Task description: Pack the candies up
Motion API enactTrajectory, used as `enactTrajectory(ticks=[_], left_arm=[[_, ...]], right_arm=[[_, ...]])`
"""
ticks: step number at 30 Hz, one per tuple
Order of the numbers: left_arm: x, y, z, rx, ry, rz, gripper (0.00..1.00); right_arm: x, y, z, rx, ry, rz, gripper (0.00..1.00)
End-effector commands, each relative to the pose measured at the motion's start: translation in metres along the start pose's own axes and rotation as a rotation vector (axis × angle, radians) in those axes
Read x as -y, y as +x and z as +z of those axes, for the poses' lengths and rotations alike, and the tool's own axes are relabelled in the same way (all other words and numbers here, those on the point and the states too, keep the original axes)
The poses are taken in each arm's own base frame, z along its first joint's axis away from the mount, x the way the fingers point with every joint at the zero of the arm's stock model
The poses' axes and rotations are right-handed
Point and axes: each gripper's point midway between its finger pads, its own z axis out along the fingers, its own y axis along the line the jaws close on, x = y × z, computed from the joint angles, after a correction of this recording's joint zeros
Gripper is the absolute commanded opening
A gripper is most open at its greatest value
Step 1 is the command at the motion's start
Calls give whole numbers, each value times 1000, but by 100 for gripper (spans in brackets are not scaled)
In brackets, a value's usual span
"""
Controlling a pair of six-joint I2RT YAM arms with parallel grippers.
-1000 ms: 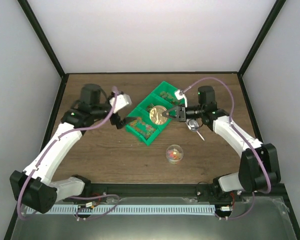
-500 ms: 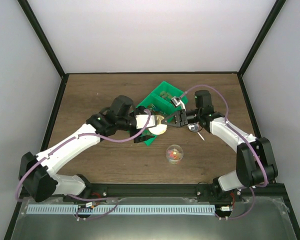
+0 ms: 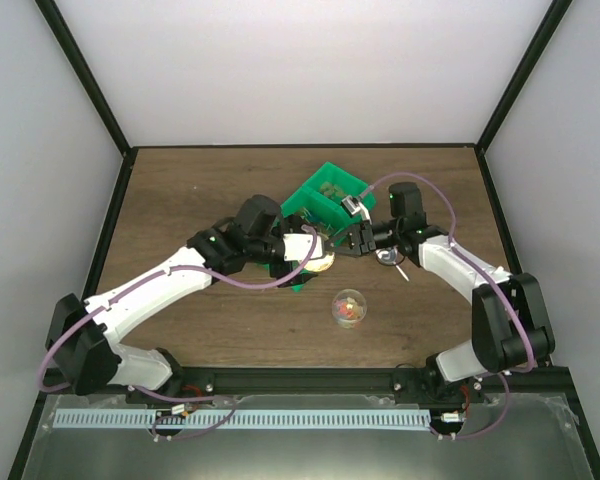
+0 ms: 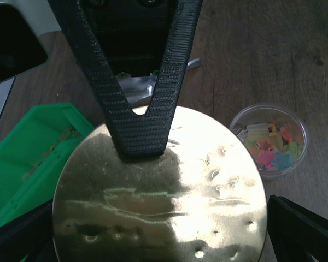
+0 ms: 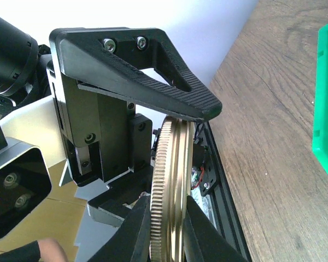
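Note:
A round gold lid (image 3: 321, 258) is held on edge above the green bin's (image 3: 318, 190) near corner. My right gripper (image 3: 333, 241) is shut on the lid's two faces, seen in the right wrist view (image 5: 167, 229). My left gripper (image 3: 310, 252) spans the lid (image 4: 208, 180) and its fingers (image 4: 300, 224) touch the rim on both sides. One left finger rests on the lid's rim (image 5: 169, 164). A small clear cup (image 3: 348, 308) holds mixed candies (image 4: 270, 150). A metal scoop (image 3: 392, 257) lies under my right wrist.
The green bin (image 4: 38, 147) has several compartments with loose bits inside. The two arms meet over the table's middle. Black frame rails run along the table edges.
My left arm has swung from the left of the bin across to the gold lid and put its open fingers round the rim. My right gripper kept hold of the lid and drew it slightly nearer.

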Motion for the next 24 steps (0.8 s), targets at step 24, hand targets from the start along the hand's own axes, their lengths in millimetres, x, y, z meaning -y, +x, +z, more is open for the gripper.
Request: enactTrajectory(ticks=[24], left_arm=[[6,-25,-3,92,22,90,85]], right_arm=[[2,4,0,-21,-34,43,1]])
